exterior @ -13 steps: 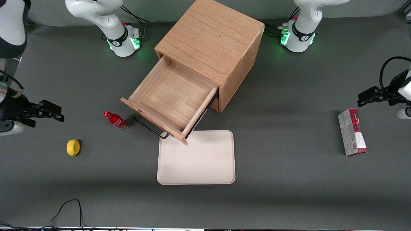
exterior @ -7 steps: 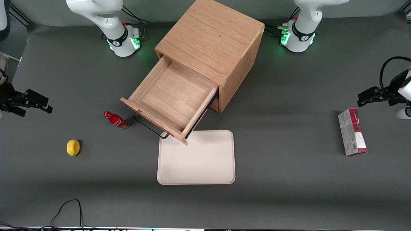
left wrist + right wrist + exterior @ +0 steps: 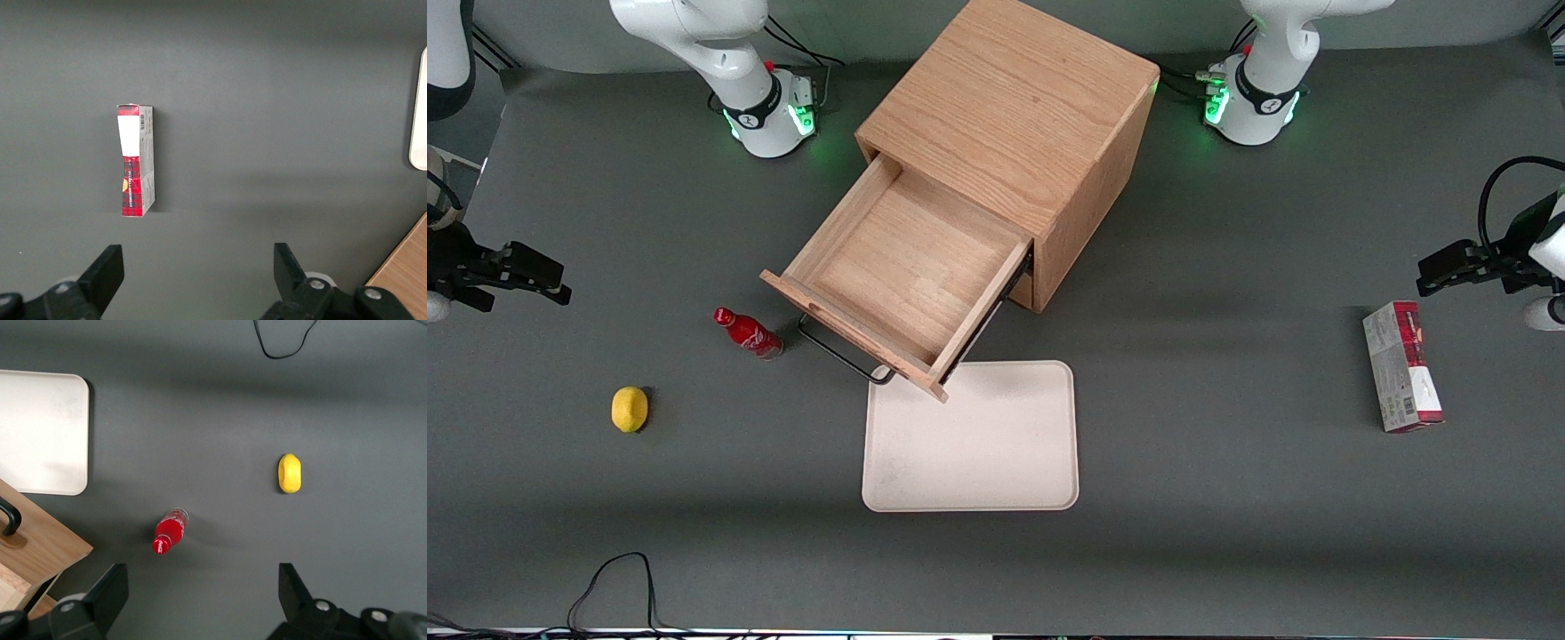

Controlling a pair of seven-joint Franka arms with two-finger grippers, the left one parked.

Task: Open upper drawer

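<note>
The upper drawer (image 3: 907, 276) of the oak cabinet (image 3: 1014, 107) stands pulled far out, its wooden tray empty. Its thin black bar handle (image 3: 840, 348) faces the front camera and overhangs the table. The drawer's front corner (image 3: 40, 547) and handle end (image 3: 10, 517) also show in the right wrist view. My right gripper (image 3: 547, 280) hangs above the table toward the working arm's end, well away from the drawer. It is open and empty, with its fingers wide apart in the right wrist view (image 3: 202, 587).
A red bottle (image 3: 747, 332) lies beside the drawer's handle. A lemon (image 3: 630, 409) lies nearer the front camera. A white tray (image 3: 971, 436) lies in front of the drawer. A red and grey box (image 3: 1401, 378) lies toward the parked arm's end.
My right gripper has drawn back from the drawer toward the working arm's end of the table, still open. The drawer and the other things have not moved.
</note>
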